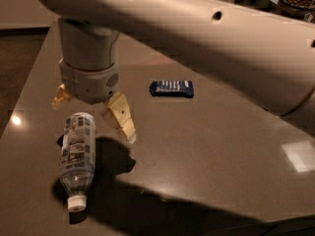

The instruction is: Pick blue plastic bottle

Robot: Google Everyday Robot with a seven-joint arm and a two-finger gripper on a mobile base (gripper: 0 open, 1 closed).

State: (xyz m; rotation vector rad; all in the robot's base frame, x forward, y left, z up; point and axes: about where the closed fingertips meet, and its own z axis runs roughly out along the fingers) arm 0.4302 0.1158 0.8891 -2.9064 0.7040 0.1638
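Note:
The blue plastic bottle (77,156) lies on its side on the grey table (211,146) at the left. It is clear, with a pale blue-and-white label, and its white cap (76,203) points toward the near edge. My gripper (93,113) hangs open just above the bottle's far end. One yellowish finger (120,116) is to the right of the bottle, the other finger (61,95) to the left. It holds nothing. The arm crosses the top of the view.
A small dark blue snack bar wrapper (172,88) lies in the middle of the table, right of the gripper. The arm's shadow falls over the near part of the table. The table's left edge runs close to the bottle.

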